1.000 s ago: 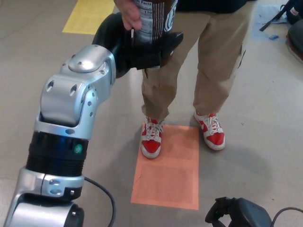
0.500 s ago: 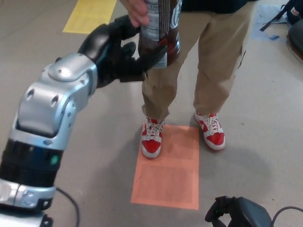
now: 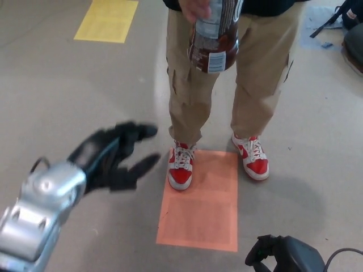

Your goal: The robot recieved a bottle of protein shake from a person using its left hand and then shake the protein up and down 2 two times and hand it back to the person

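**Bottle back with the person, my left hand empty**

Starting at the left of the head view, my left hand (image 3: 116, 156) sits low over the floor (image 3: 68, 85), fingers spread and holding nothing. It is blurred, so I can't read the fingers finely, but nothing is between them.

Moving right, the bottle (image 3: 214, 39) is up at the top of the picture, held from above by the person's hand (image 3: 195, 7), in front of their tan trousers (image 3: 227, 85). It is well apart from my hand. It hangs roughly upright, with a dark brown body and a white label; whether shake is inside, and how much, I can't tell through the wrap.

Since the person holds the bottle and I hold nothing, I'd judge the hand-back done and little left but parking the arm. Whether the two shakes happened, this view doesn't tell me.

At the bottom right a dark shape (image 3: 283, 255) shows, probably my right hand; its state I can't tell.
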### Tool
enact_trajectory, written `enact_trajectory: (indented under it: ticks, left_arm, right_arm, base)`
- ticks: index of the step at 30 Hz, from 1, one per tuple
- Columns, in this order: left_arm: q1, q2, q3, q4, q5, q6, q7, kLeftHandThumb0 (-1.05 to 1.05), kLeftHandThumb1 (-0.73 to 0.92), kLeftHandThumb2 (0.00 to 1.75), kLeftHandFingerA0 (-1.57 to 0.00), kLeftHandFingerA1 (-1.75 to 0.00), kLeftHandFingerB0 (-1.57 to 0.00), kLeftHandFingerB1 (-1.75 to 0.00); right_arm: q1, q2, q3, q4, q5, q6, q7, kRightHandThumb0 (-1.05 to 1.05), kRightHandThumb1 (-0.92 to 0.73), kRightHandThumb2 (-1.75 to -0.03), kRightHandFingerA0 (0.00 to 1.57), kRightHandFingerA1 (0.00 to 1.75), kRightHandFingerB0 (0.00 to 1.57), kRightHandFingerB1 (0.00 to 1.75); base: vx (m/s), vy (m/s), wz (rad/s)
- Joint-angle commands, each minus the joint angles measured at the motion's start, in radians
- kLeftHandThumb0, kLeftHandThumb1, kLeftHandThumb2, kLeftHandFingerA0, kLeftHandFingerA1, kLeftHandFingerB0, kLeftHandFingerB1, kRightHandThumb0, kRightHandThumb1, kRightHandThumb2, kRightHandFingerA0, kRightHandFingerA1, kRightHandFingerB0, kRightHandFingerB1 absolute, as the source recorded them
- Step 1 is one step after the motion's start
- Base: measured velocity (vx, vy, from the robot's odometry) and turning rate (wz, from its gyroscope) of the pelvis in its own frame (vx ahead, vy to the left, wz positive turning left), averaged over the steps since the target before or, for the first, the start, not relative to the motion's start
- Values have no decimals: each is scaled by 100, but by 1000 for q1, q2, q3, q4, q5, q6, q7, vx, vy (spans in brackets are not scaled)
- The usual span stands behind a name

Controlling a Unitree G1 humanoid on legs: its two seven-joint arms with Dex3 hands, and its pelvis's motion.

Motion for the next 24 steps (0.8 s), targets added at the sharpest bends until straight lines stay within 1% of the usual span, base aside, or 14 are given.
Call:
enact_trajectory:
  ticks: [1, 4, 8, 9, 11, 12, 13, 15, 16, 18, 21, 22, 23, 24]
  left_arm:
    - [373, 86, -24, 136, 231, -491, 207, -57, 70, 62, -44, -39, -37, -35]
    - [398, 94, -26, 187, 257, -537, 243, -56, 69, 63, -44, -39, -38, -35]
    - [427, 160, -116, 345, 409, -655, 409, -50, 72, 62, -51, -39, -44, -36]
    - [427, 182, -178, 450, 485, -711, 519, -49, 72, 62, -53, -39, -46, -36]
    - [435, 193, -217, 511, 523, -729, 584, -48, 72, 62, -54, -40, -46, -36]
    - [435, 198, -234, 543, 539, -743, 614, -48, 72, 62, -54, -40, -46, -36]
    - [435, 200, -249, 574, 550, -756, 643, -46, 71, 61, -54, -40, -47, -37]
    - [426, 199, -276, 625, 571, -771, 697, -47, 71, 61, -55, -41, -47, -37]
    - [425, 194, -284, 647, 578, -777, 725, -45, 70, 62, -58, -46, -47, -36]
    - [413, 177, -297, 702, 576, -790, 770, -44, 69, 61, -56, -44, -43, -35]
    - [376, 170, -295, 731, 560, -796, 760, -43, 69, 61, -54, -44, -40, -34]
    - [366, 166, -296, 751, 557, -816, 774, -46, 54, 80, -48, -52, -26, -44]
    - [355, 165, -292, 760, 552, -827, 776, -39, 66, 61, -55, -41, -32, -34]
    - [335, 163, -291, 777, 548, -835, 779, -37, 64, 59, -55, -39, -29, -32]
  right_arm:
    - [94, 0, -2, 3, 7, -40, -33, -43, -49, -117, 105, 103, 95, 89]
    - [92, 4, -8, 5, 15, -32, -15, -44, -47, -117, 102, 94, 97, 82]
    - [106, 5, -1, 4, 6, -17, -30, -45, -50, -114, 103, 102, 93, 87]
    - [119, 4, -3, 2, 8, -24, -37, -42, -49, -115, 103, 100, 94, 84]
    - [135, 4, -4, 1, 10, -32, -45, -41, -48, -117, 93, 92, 94, 86]
    - [140, 5, -6, 1, 12, -35, -45, -41, -48, -117, 93, 92, 94, 86]
    - [144, 4, -6, 1, 12, -39, -43, -41, -46, -121, 92, 82, 98, 79]
    - [145, 2, -8, 0, 13, -41, -40, -42, -46, -121, 96, 86, 98, 80]
    - [144, 1, -7, 1, 12, -38, -40, -43, -48, -116, 94, 90, 94, 88]
    - [134, -1, -10, 0, 13, -34, -39, -42, -47, -115, 98, 95, 95, 88]
    - [109, -3, -16, -3, 17, -30, -40, -43, -48, -114, 102, 97, 95, 85]
    - [101, -3, -20, -2, 21, -33, -35, -45, -47, -116, 103, 96, 95, 84]
    - [91, -1, -25, -3, 25, -30, -28, -45, -48, -116, 103, 101, 94, 86]
    - [77, -2, -28, -3, 27, -27, -27, -45, -47, -117, 103, 100, 95, 85]
  base:
    - [0, 0, 0]
    - [0, 0, 0]
    - [0, 0, 0]
    - [0, 0, 0]
    - [0, 0, 0]
    - [0, 0, 0]
    - [0, 0, 0]
    - [0, 0, 0]
    - [0, 0, 0]
    - [0, 0, 0]
    - [0, 0, 0]
    - [0, 0, 0]
    - [0, 0, 0]
    - [0, 0, 0]
